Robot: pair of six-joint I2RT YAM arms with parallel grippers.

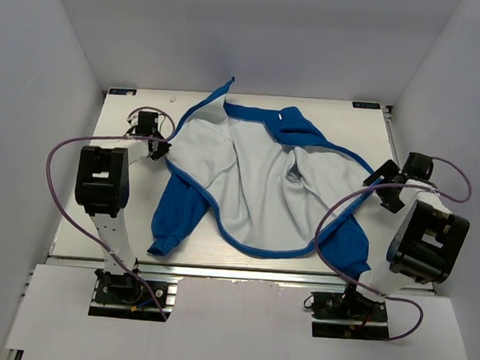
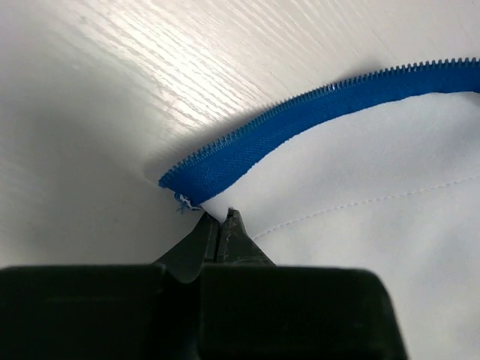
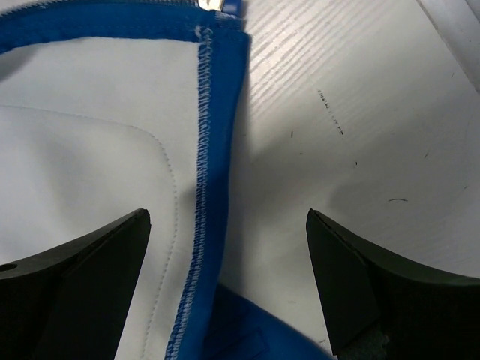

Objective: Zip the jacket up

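Observation:
The blue jacket (image 1: 256,189) lies open on the table with its white lining up. My left gripper (image 1: 161,150) is at its left front edge. In the left wrist view the fingertips (image 2: 222,219) are shut together on the white lining corner, just below the end of the blue zipper tape (image 2: 300,112). My right gripper (image 1: 382,186) is open over the jacket's right edge. In the right wrist view it (image 3: 227,217) straddles the stitched blue hem (image 3: 217,112) without touching it. A metal zipper piece (image 3: 217,6) shows at the top edge.
The white table (image 1: 351,122) has white walls close on the left, right and back. One blue sleeve (image 1: 176,217) reaches toward the near left edge, another (image 1: 347,245) toward the near right. Purple cables (image 1: 59,167) loop off both arms.

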